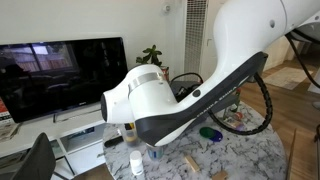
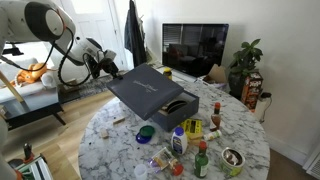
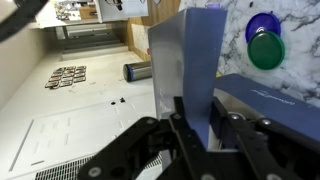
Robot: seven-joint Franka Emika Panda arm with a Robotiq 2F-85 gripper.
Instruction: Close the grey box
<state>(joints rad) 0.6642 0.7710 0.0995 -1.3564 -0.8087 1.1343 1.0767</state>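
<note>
The grey box [image 2: 178,106] sits open on the round marble table [image 2: 105,135]. Its flat slate-blue lid [image 2: 143,86] is tilted above it, raised at the end near the arm. My gripper [image 2: 108,66] is shut on that raised edge of the lid. In the wrist view the fingers [image 3: 198,108] pinch the upright lid panel [image 3: 195,45], with the box's emblem side [image 3: 275,95] to the right. In an exterior view my arm [image 1: 190,95] hides the box.
Bottles [image 2: 179,140], a yellow container [image 2: 193,128], a metal cup [image 2: 232,160] and a green disc [image 2: 146,131] crowd the table's front. A TV [image 2: 195,45] and a plant [image 2: 245,62] stand behind. Green [image 3: 267,51] and blue [image 3: 262,24] discs lie on the marble.
</note>
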